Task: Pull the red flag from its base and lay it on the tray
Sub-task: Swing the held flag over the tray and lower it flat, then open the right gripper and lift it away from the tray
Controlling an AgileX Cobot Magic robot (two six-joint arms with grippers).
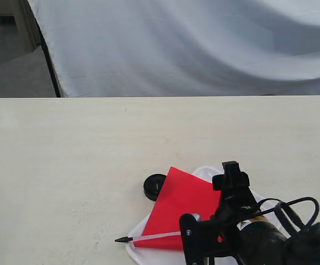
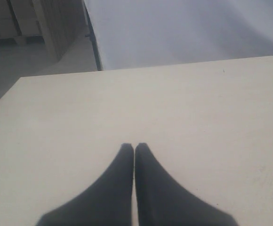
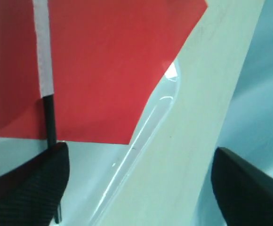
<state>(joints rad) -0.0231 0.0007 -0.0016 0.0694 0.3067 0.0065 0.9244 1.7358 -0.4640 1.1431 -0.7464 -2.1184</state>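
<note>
Red flag (image 1: 183, 210) lies flat on the tray (image 1: 204, 172), its thin pole running just past one finger (image 3: 28, 188) of the right claw (image 3: 137, 149), whose fingers stand wide apart and grip nothing. The red cloth covers much of the tray, and the black pointed tip juts out past the rim over the surface (image 1: 66, 165). The base (image 1: 153, 186) stands on the surface just beside the tray, at the cloth's edge. The left claw (image 2: 134, 147) is closed, tips together, above the surface
</note>
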